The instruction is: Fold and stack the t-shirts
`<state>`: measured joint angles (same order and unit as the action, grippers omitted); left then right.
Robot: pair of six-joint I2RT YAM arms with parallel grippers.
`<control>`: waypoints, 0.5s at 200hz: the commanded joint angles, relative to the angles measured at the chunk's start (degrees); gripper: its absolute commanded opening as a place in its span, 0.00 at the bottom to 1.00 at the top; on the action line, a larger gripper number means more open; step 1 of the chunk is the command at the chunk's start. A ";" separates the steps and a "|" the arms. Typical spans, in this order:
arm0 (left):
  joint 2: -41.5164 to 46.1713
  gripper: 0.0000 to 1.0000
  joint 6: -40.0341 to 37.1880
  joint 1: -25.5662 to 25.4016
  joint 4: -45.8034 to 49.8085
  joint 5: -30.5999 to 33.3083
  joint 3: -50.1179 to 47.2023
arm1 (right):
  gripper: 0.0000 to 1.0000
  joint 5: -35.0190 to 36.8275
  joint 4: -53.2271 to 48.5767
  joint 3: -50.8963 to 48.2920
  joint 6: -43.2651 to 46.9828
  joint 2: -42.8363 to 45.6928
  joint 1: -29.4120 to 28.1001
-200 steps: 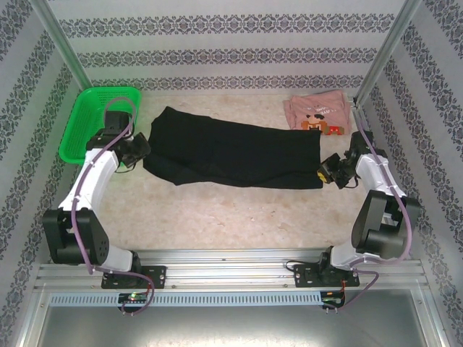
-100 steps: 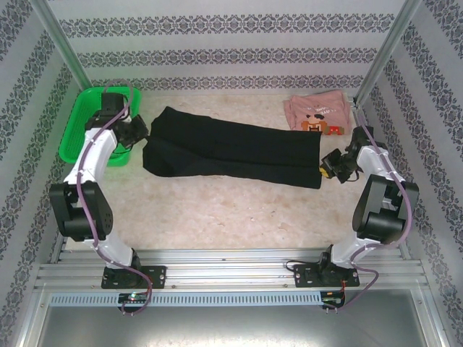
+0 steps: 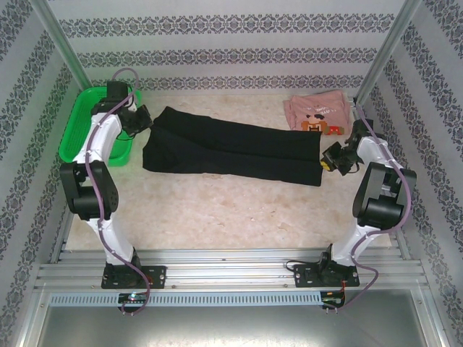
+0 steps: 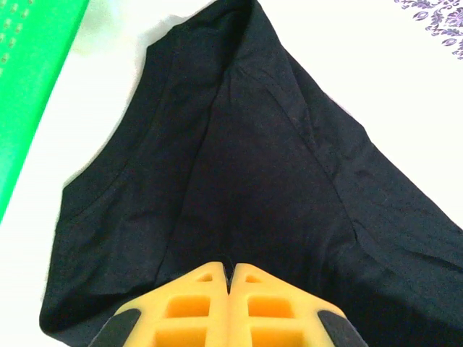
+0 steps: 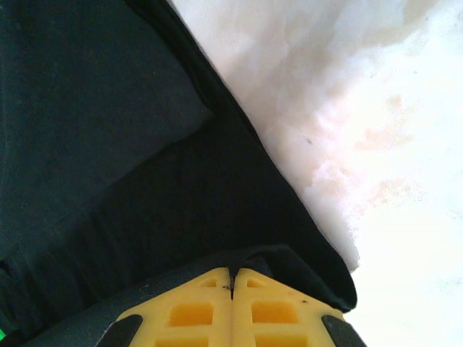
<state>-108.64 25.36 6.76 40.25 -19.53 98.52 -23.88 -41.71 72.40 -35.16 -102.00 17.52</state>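
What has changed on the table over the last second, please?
The left gripper and right gripper, both shut on the black t-shirt, carried its near edge farther back, so the shirt now lies narrower. The pink t-shirt and green basket stayed put.

Green mesh basket (image 3: 78,136) at the table's (image 3: 239,210) far left corner, along the left edge; patterned walls (image 3: 217,50) on three sides; metal rail (image 3: 231,262) at near edge
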 commanded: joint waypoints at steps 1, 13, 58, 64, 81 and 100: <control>-1.72 0.00 -3.15 0.62 2.58 -0.74 4.17 | 0.00 2.04 -1.42 2.25 1.75 -1.67 0.50; -2.90 0.00 -3.60 0.62 3.28 -1.05 5.53 | 0.00 1.91 -1.44 3.02 1.93 -2.39 0.50; -6.51 0.00 -4.19 0.62 4.30 -1.49 8.74 | 0.00 1.30 -2.04 6.42 2.46 -5.68 0.07; -6.81 0.00 -4.14 0.62 4.30 -1.50 8.94 | 0.00 1.29 -2.14 6.96 2.55 -6.07 -0.15; -7.46 0.00 -4.11 0.63 4.51 -0.94 9.45 | 0.00 1.21 -2.63 8.37 2.76 -7.18 -0.79; -7.68 0.00 -4.10 0.62 4.38 -0.71 9.56 | 0.00 1.49 -2.85 9.48 2.90 -8.23 -1.55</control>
<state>-115.63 22.68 6.76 42.98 -20.95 105.75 -23.64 -42.94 79.31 -33.76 -108.68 17.06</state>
